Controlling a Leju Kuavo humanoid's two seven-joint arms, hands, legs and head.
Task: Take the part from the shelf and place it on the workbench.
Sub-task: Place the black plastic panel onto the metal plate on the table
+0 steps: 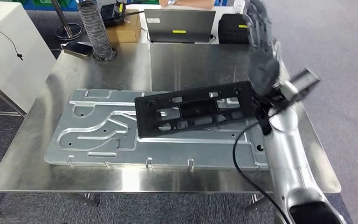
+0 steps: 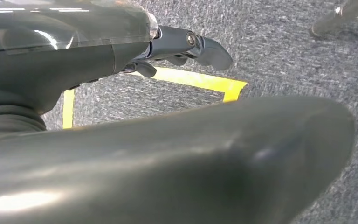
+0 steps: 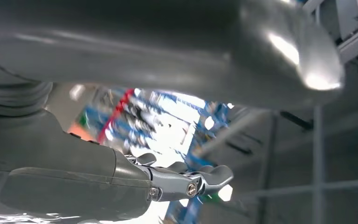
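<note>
The part [image 1: 193,109] is a long black frame with cut-outs. It lies across the right half of a large machined aluminium plate [image 1: 98,133] on the steel workbench [image 1: 191,60]. My right hand [image 1: 262,44] is raised above the part's right end, blurred, its fingers spread and holding nothing. The right wrist view shows the same hand [image 3: 121,182] bare against a blurred background. My left hand [image 2: 168,46] hangs over grey carpet with its fingers extended and nothing in it.
At the workbench's far edge stand a laptop [image 1: 179,25], a black bag [image 1: 235,29] and a cardboard box [image 1: 128,30]. A ribbed hose [image 1: 95,30] and a phone [image 1: 77,48] sit at the far left corner. A white table [image 1: 4,46] stands to the left.
</note>
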